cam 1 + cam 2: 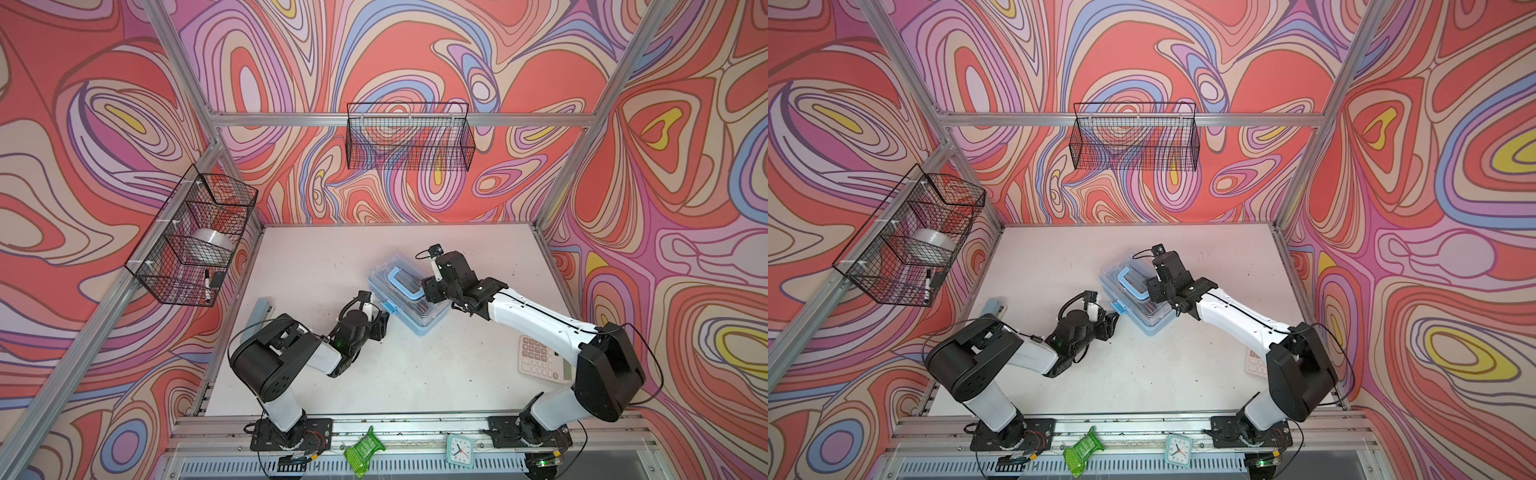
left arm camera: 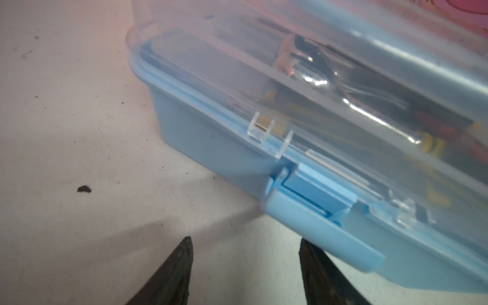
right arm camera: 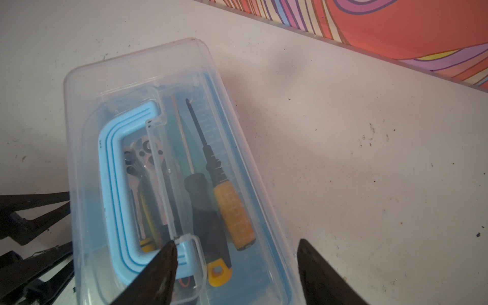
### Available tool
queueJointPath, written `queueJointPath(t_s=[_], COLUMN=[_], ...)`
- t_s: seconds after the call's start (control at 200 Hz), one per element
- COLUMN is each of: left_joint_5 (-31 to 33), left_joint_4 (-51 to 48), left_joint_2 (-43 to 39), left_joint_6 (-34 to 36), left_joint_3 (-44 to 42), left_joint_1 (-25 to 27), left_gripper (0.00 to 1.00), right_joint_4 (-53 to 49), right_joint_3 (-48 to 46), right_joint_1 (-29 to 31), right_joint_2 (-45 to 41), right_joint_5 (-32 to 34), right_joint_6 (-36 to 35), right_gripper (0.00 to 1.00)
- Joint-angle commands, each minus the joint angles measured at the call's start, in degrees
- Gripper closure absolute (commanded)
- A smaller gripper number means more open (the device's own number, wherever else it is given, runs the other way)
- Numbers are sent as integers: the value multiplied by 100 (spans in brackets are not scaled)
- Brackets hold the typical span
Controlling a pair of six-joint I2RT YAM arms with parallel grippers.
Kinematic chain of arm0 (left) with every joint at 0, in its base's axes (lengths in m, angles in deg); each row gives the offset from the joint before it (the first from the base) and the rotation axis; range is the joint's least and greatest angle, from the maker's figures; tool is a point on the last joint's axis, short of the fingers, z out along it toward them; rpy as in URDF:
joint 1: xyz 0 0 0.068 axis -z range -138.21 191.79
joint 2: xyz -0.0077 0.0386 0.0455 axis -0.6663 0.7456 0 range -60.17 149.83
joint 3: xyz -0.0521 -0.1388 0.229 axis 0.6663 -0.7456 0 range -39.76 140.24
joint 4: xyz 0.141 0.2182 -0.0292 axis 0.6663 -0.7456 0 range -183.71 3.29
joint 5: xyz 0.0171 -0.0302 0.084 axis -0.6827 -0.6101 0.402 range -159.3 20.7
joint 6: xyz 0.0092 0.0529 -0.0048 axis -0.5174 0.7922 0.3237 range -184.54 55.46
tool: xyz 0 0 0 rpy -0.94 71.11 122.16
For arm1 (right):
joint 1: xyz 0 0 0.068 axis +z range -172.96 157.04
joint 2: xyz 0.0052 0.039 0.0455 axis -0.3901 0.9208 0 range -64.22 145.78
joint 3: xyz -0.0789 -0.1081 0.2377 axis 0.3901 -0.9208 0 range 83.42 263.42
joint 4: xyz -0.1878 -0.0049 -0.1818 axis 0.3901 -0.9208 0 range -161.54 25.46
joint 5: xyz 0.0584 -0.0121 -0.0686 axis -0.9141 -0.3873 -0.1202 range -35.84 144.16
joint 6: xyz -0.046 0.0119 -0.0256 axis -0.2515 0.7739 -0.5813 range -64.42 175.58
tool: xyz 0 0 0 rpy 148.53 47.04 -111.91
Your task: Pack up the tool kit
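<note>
Left gripper (image 2: 244,239) standing open, one finger (image 2: 314,266) sitting just beside the tool kit's (image 2: 211,137) latch (image 2: 317,224); right gripper (image 3: 235,243) gaping over its clear lid (image 3: 132,68), kit lying mid-tabletop (image 1: 415,374); screwdrivers (image 3: 233,214) showing plainly only in the right wrist view

No word, brand or number can be read anywhere. The keys of the calculator (image 1: 539,358) on the counter carry marks too small to make out in a top view. The little clock (image 1: 460,449) on the front rail shows hands and a ring of dark marks around its face, but no figure is legible. In the right wrist view, a moulded scale (image 3: 211,124) of short tick marks runs along one long side of the clear lid (image 3: 137,68). Faint figures may stand beside the ticks, but they are too pale and blurred to read.
</note>
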Motion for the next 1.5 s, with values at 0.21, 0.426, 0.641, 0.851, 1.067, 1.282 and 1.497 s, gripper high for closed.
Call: queueJointPath(t_s=[0.21, 0.426, 0.641, 0.851, 1.067, 1.282, 1.497], left_joint_5=[54, 43, 18, 16, -164, -889, -1386], left_joint_4=[205, 76, -46, -30, 238, 751, 968], left_joint_2=[-331, -433, -486, -503, -388, -37, 11], left_joint_6=[136, 154, 154, 136, 206, 399, 729], left_joint_3=[118, 191, 254, 290, 316, 183, 66], left_joint_1=[-30, -30, -30, -30, -30, -199, -267], left_gripper=[36, 36, 36, 36, 36, 36, 33], right_joint_4=[182, 212, 234, 243, 278, 269, 261], right_joint_3=[-163, -143, -148, -199, -294, -294, -279], right_joint_1=[-28, -26, -28, -27, -25, -33, -83], right_joint_2=[57, 113, 151, 163, 157, 158, 165], right_joint_5=[-32, -63, -100, -116, -255, -460, -611], right_joint_6=[-5, -9, 11, 36, -240, -449, -584], right_gripper=[26, 26, 26, 26, 26, 25, 25])
